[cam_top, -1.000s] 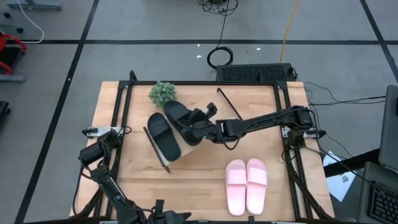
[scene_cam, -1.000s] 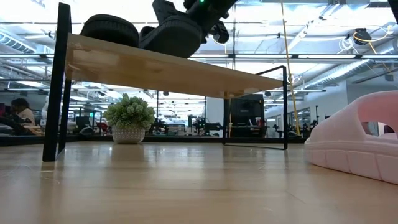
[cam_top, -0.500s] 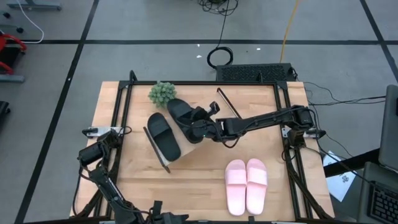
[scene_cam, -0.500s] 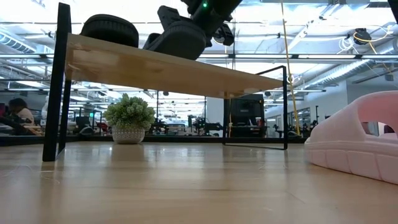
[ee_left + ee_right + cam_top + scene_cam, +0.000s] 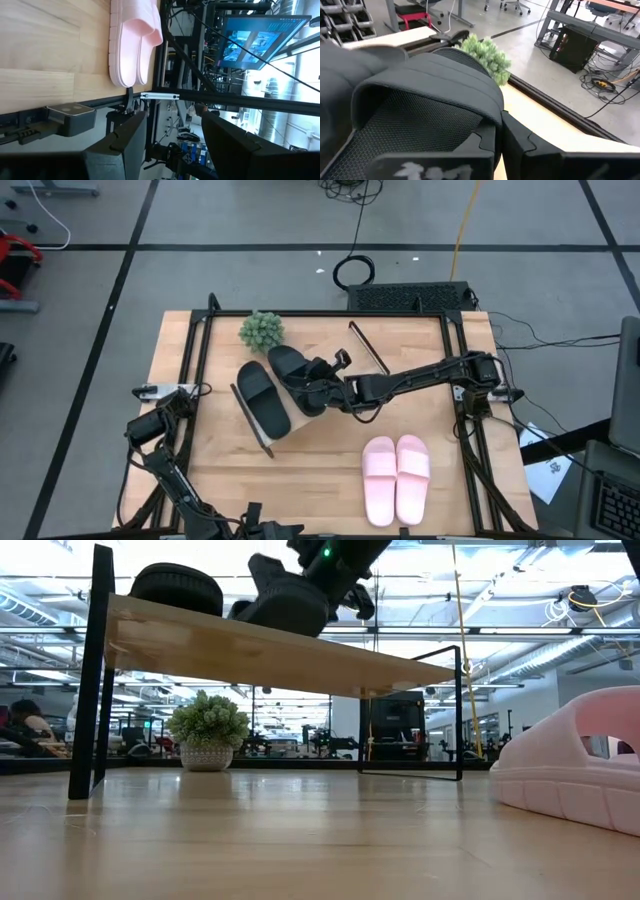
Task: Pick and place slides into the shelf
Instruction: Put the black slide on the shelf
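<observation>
The shelf (image 5: 250,650) is a light-wood board on black wire end frames, standing slantwise on the table. One black slide (image 5: 263,398) lies flat on its left end. My right gripper (image 5: 322,385) reaches in from the table's right and is shut on the second black slide (image 5: 295,375), which sits next to the first over the board. The pale pink pair (image 5: 397,478) lies side by side on the tabletop near the near edge. My left gripper (image 5: 172,140) waits part open by the middle of the table's near edge. My right gripper pinches the second black slide at the side of its wide strap (image 5: 487,117), the fingers (image 5: 520,145) coming nearly level from the table's right. The slide sits tilted at the board's top (image 5: 285,605); whether its sole touches the board cannot be told.
A small potted plant (image 5: 261,330) stands on the table just beyond the shelf's left end. The table's black frame rails (image 5: 190,350) run along its sides. Bare tabletop (image 5: 320,470) lies between the shelf and the pink pair. A person (image 5: 35,720) sits far back in the room.
The right gripper has nudged the held slide a little toward the far edge, then back toward the near side and the first black slide. The slide has tipped slightly over the board. The gripper has stayed shut on it throughout.
</observation>
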Tool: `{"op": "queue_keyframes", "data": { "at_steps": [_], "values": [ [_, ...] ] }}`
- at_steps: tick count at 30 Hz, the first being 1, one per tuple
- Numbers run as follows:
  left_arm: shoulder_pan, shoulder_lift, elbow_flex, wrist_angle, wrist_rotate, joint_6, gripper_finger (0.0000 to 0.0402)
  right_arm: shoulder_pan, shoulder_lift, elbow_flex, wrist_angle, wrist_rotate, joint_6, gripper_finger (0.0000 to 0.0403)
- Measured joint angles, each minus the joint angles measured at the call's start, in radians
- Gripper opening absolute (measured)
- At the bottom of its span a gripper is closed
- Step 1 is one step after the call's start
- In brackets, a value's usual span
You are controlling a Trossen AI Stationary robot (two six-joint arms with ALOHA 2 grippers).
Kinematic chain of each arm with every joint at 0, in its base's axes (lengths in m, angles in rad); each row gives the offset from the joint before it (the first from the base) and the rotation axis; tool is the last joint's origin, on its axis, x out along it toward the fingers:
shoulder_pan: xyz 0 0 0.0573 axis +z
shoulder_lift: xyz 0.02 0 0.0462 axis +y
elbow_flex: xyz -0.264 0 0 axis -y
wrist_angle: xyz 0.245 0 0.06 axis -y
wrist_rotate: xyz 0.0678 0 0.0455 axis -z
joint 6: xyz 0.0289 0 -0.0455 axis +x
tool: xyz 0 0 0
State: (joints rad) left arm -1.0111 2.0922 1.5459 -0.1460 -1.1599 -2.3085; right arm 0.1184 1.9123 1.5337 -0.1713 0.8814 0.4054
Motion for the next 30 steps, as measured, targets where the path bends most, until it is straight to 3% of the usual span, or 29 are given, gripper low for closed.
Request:
{"op": "queue_keyframes", "data": {
  "at_steps": [30],
  "values": [
    [0.002,0.000,0.000,-0.001,0.001,0.003,0.0191,0.004,0.019,0.000,0.025,-0.021,0.108,0.0000]
  ]
}}
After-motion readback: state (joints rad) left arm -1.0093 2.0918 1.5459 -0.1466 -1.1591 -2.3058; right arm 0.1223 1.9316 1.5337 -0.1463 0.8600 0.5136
